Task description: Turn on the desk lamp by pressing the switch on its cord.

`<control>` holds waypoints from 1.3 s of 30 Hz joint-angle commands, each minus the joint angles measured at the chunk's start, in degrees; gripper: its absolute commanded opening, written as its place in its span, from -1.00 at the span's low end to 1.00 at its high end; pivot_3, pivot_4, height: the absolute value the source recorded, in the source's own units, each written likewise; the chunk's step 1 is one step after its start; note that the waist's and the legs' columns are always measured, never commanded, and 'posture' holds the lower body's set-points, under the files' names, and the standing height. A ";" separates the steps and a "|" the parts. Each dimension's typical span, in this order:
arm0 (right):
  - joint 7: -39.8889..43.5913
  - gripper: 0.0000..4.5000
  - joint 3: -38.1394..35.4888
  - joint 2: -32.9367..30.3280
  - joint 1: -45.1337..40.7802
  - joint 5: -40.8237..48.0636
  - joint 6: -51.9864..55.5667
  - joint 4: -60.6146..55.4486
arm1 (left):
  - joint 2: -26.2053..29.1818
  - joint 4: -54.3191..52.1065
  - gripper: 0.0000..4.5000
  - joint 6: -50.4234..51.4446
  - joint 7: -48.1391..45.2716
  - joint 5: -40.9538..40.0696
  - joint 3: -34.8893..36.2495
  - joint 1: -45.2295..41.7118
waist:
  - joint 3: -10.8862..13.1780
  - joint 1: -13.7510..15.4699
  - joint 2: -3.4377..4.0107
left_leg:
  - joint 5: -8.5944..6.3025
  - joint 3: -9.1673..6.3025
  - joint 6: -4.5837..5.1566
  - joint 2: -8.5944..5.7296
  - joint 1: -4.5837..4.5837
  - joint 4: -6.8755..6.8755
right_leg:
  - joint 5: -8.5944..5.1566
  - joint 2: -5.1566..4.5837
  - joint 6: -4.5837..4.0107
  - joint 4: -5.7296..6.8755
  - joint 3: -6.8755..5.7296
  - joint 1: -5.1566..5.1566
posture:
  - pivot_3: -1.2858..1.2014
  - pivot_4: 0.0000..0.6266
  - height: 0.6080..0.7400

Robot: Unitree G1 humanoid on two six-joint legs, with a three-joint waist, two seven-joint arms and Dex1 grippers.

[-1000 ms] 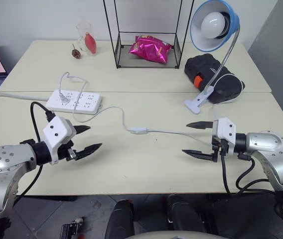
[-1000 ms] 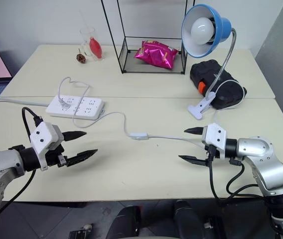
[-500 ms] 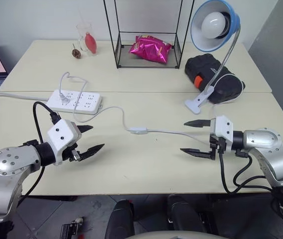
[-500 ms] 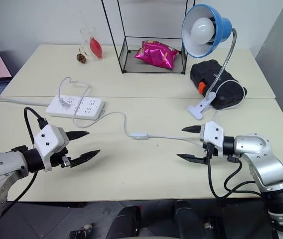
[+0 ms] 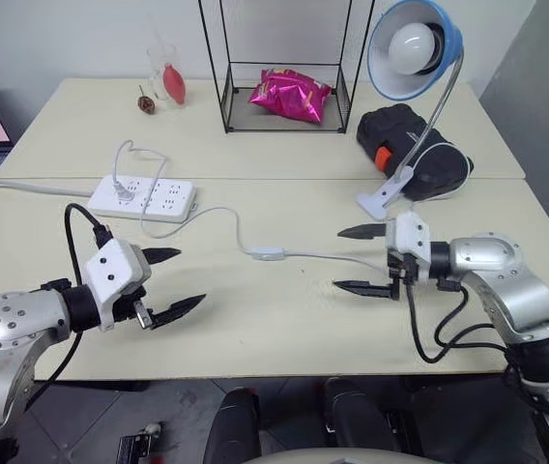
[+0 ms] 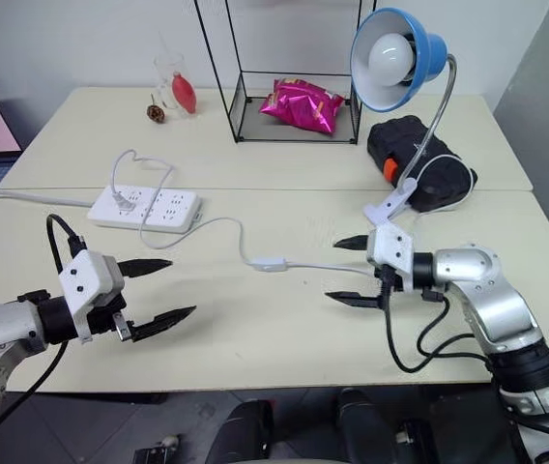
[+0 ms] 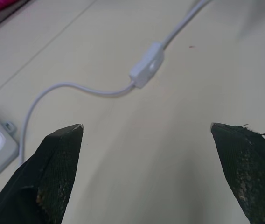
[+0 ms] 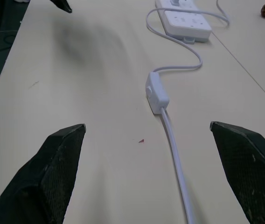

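Observation:
The blue desk lamp with its white bulb stands at the back right, clipped by a white base; the bulb is unlit. Its thin white cord runs left across the table to the small white switch lying flat mid-table, then curves to a power strip. My right gripper is open just right of the switch, straddling the cord and pointing left at the switch. My left gripper is open at the front left, pointing toward the switch, well short of it.
A white power strip lies at the left. At the back stand a black wire frame with a pink bag, a glass with a red thing, and a black case behind the clip.
My right gripper has moved left along the cord toward the switch. The left gripper's fingers have spread wider; that hand has hardly moved.

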 commanded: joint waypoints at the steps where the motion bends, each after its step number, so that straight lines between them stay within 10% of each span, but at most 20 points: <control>1: -0.80 1.00 4.05 2.85 -4.34 -3.07 2.02 2.36 | 0.56 -1.77 1.00 -0.35 -0.24 -0.77 0.34 -0.61 | 0.01 -0.01 0.01 | 0.00 0.00 0.00 0.00 -0.01 0.00 | 0.00 0.00 0.00 0.00 0.00 -0.01 | 0.03 -0.52 1.00; 26: 1.62 1.00 11.02 23.03 -26.92 -15.53 -11.89 46.38 | 1.20 -2.14 1.00 -1.88 -1.33 0.43 -0.92 0.99 | 0.04 -0.15 0.07 | 0.00 -0.02 0.00 0.01 -0.01 -0.03 | 0.01 0.01 -0.04 0.04 -0.04 -0.03 | 0.03 -0.52 1.00; 39: 1.44 -0.23 10.06 23.90 -27.11 -17.53 -15.63 49.41 | 0.79 -0.26 1.00 -3.63 -1.07 1.85 -2.13 0.08 | 0.05 -0.16 0.08 | 0.00 -0.02 0.00 0.01 -0.02 -0.03 | 0.01 0.02 -0.04 0.04 -0.04 -0.03 | 0.03 -0.52 1.00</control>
